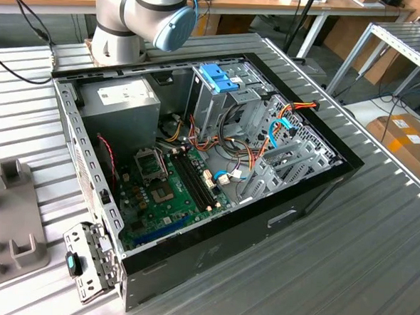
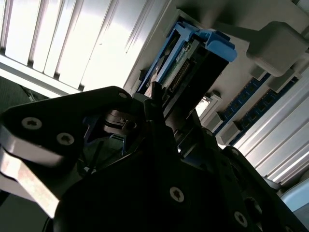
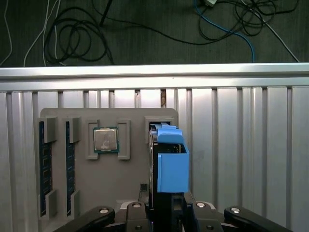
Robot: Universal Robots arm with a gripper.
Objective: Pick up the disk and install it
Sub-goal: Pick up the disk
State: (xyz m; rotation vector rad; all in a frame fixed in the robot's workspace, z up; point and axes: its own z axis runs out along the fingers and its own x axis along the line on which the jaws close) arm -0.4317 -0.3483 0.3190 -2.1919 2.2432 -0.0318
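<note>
Clamping the disk (image 3: pixel 171 164) in the gripper (image 3: pixel 164 209), jaws apparently clenched on its flat sides. Standing upright in a slot of the grey holder (image 3: pixel 130 179), just beside the processor chip (image 3: pixel 105 139), well apart from the open computer case (image 1: pixel 217 165), toward the exterior view's left. Looks like the pick-up step, install not yet begun. Calls for a straight pull out of the slot, no tilting, grip kept firm.

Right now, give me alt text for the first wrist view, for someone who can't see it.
The disk, in its blue carrier, stands on edge in a grey holder tray, with the gripper right at it. The tray also holds a processor chip and memory sticks and rests on a ribbed metal table.
</note>
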